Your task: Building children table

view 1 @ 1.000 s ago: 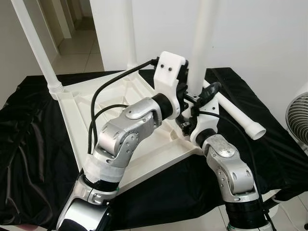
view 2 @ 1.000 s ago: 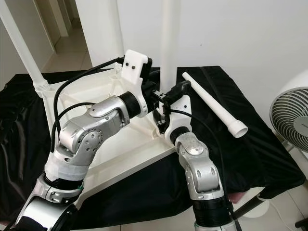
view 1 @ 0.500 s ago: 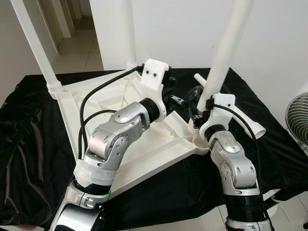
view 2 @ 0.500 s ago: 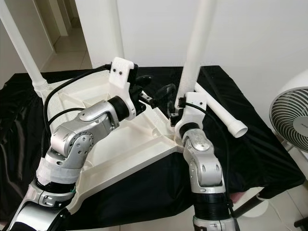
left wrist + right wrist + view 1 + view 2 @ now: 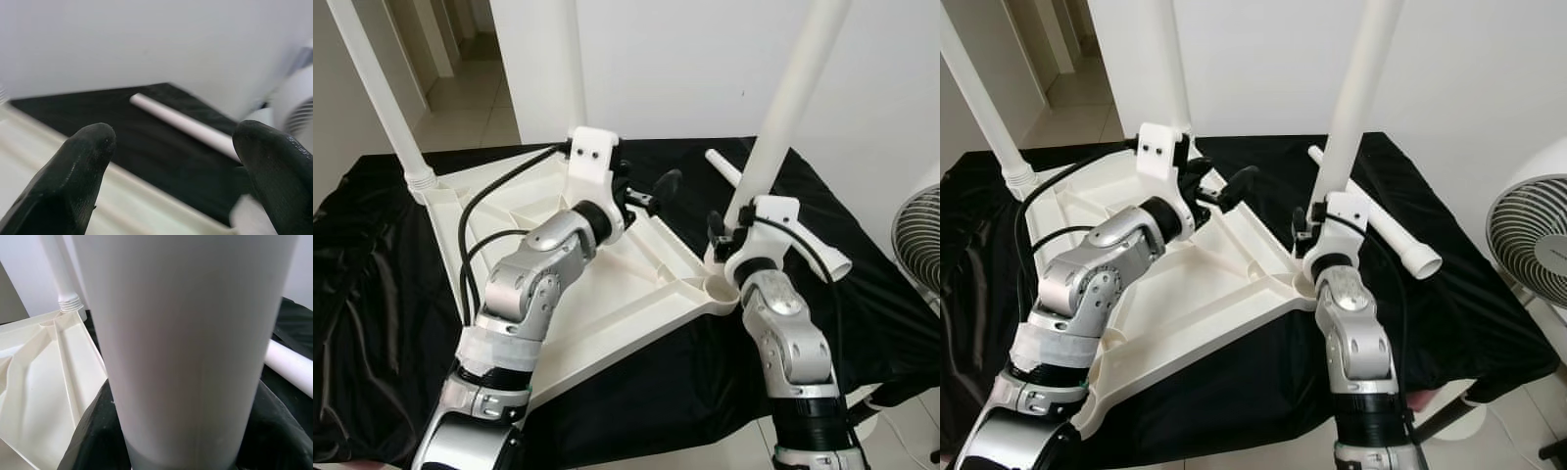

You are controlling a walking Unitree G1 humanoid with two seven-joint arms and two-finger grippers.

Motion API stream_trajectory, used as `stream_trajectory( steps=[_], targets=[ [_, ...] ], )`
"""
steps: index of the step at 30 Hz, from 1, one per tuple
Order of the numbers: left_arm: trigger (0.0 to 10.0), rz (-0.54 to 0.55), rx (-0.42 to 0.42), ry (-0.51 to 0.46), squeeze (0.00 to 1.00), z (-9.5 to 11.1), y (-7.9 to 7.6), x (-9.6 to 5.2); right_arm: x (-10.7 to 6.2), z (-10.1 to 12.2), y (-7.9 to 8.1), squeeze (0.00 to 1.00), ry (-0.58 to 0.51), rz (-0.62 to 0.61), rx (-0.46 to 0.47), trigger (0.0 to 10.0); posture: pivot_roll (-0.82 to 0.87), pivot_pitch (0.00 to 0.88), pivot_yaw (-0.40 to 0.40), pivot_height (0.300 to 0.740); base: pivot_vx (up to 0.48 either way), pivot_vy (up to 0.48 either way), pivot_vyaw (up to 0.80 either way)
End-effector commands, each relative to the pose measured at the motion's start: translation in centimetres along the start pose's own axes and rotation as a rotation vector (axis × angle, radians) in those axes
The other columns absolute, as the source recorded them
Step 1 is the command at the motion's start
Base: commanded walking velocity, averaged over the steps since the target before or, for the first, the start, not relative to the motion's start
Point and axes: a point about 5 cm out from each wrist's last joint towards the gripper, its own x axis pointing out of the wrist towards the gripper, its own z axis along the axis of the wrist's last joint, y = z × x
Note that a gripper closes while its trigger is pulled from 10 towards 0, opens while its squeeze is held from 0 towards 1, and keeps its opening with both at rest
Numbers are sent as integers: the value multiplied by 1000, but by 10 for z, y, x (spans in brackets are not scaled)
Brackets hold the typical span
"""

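The white table top lies upside down on a black cloth. Two white legs stand in it, one at the left corner and one at the back. My right gripper is shut on a third white leg, which leans to the right just above the near right corner socket. In the right wrist view this leg stands between the black fingers. My left gripper hovers open over the table top, left of that leg, holding nothing. A loose leg lies on the cloth.
A white fan stands on the floor at the right. The black cloth covers the surface under the table top and hangs over its edges. A white wall is close behind, with a tiled corridor at the back left.
My left gripper has let go of the third leg and drawn back to the left. The leg, upright a second ago, now leans right in my right gripper.
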Motion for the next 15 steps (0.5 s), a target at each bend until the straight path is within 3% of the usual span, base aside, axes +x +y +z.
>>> stream_trajectory(
  steps=[1, 8, 15],
  targets=[
    [10000, 106, 11, 18, 0, -7, 10, -3, -1, 2, 3, 0, -35, 17, 14, 10000, -44, 40, 50, 740, 0, 0, 0],
    [10000, 238, -17, 33, 0, -32, 27, -14, -8, -2, 6, 0, -88, 41, 45, 10000, -37, 37, 44, 740, 0, 0, 0],
    [10000, 225, 12, 2, 0, -32, 28, -17, -6, -1, 4, 0, -102, 36, 42, 10000, -48, 36, 11, 740, 0, 0, 0]
  ],
)
